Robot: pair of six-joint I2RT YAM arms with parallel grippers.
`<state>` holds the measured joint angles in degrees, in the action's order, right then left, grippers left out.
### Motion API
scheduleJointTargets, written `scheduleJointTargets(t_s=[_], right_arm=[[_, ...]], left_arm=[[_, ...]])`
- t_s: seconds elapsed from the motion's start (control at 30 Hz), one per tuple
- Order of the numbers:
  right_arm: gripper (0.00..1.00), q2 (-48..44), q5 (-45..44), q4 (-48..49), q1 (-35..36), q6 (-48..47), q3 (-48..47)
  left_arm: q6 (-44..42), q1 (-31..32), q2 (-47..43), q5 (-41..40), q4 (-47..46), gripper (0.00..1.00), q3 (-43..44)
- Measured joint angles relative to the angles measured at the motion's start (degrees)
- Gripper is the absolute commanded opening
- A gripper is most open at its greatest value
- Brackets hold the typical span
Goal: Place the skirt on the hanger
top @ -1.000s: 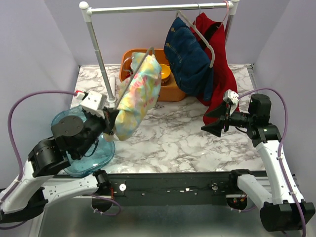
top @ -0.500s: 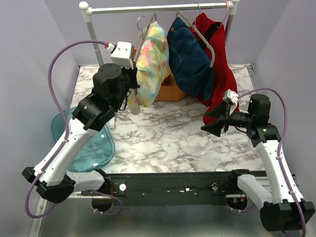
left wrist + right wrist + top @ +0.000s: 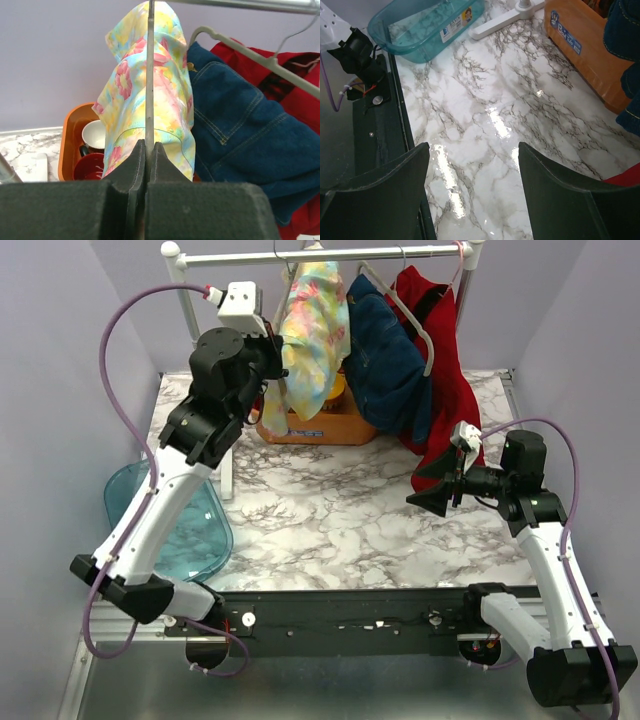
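Note:
The skirt [image 3: 312, 335], pastel floral cloth, hangs draped over a thin grey hanger [image 3: 149, 75]. My left gripper [image 3: 268, 355] is raised high beside the rack and is shut on the hanger's lower bar. In the left wrist view my left gripper [image 3: 148, 145] pinches that bar, and the skirt [image 3: 130, 100] hangs on both sides of it. The hanger's top reaches the rail [image 3: 240, 258]; whether its hook rests on the rail I cannot tell. My right gripper [image 3: 432, 485] hovers open over the table at the right, holding nothing, and shows as the right gripper [image 3: 472, 147] above bare marble.
A denim garment [image 3: 390, 350] and a red garment [image 3: 450, 390] hang on the rail just right of the skirt. Beneath them is an orange bin [image 3: 330, 425] holding cups. The rack's left post [image 3: 195, 320] and a teal tub [image 3: 180, 530] stand at the left.
My left arm has swung up and right from low over the teal tub, carrying the hanger and skirt up to the rail beside the denim. The right arm has not moved.

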<state>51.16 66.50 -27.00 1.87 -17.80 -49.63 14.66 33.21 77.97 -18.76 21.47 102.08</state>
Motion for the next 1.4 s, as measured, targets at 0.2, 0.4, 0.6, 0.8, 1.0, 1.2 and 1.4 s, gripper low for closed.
scheduleJointTargets(t_s=[0.2, 0.4, 0.6, 0.8, 1.0, 1.2, 1.4], right_arm=[[0.78, 0.0, 0.0, 0.0, 0.0, 0.0, 0.1], [0.78, 0.0, 0.0, 0.0, 0.0, 0.0, 0.1], [0.78, 0.0, 0.0, 0.0, 0.0, -0.3, 0.1], [0.8, -0.4, -0.6, -2.0, -0.7, -3.5, 0.0], [1.0, -7.8, -8.7, -1.8, -4.6, -3.5, 0.4], [1.0, -15.1, -24.7, -0.3, -5.0, 2.0, -1.2], [1.0, -13.7, -43.6, -2.5, -5.0, 10.3, -11.4]], left_arm=[[2.1, -2.8, 4.5, 3.1, 0.6, 0.0, 0.0], [3.7, -3.8, 3.8, 6.1, -2.4, 0.22, -3.6], [5.1, -4.3, 1.0, 9.4, -3.4, 0.87, -7.8], [5.1, -4.7, -4.0, 12.7, -2.0, 0.99, -11.2], [3.8, -4.7, -24.5, 13.6, -1.5, 0.99, -24.1], [2.4, -4.7, -43.9, 13.4, -0.3, 0.99, -38.3], [3.5, -4.8, -57.0, 10.8, 5.5, 0.99, -54.7]])
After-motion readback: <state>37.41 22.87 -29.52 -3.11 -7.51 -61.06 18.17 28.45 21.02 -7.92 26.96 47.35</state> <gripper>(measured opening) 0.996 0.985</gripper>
